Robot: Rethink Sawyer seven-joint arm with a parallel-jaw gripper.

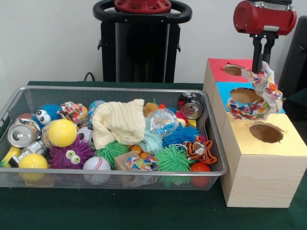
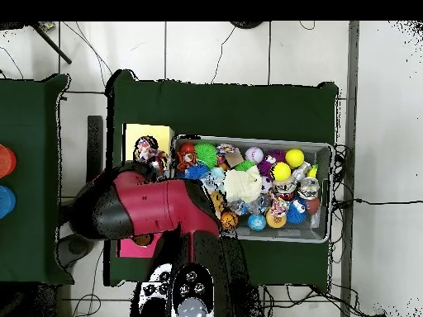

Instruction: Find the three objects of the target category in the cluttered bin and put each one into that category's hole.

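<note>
The end effector [image 1: 263,61] is clamped on a crumpled, colourfully printed wrapper [image 1: 256,96], which hangs over the yellow front section of the wooden box [image 1: 256,177], above its hole [image 1: 245,95]. The yellow section's hole [image 1: 266,132] lies toward 5 o'clock of the blue one's, the red one's [image 1: 233,70] toward 11. At 9 o'clock from the box, the wire bin [image 1: 213,143] sits on the green surface [image 1: 120,211], crowded with balls, cans and a cream cloth [image 1: 119,122].
</note>
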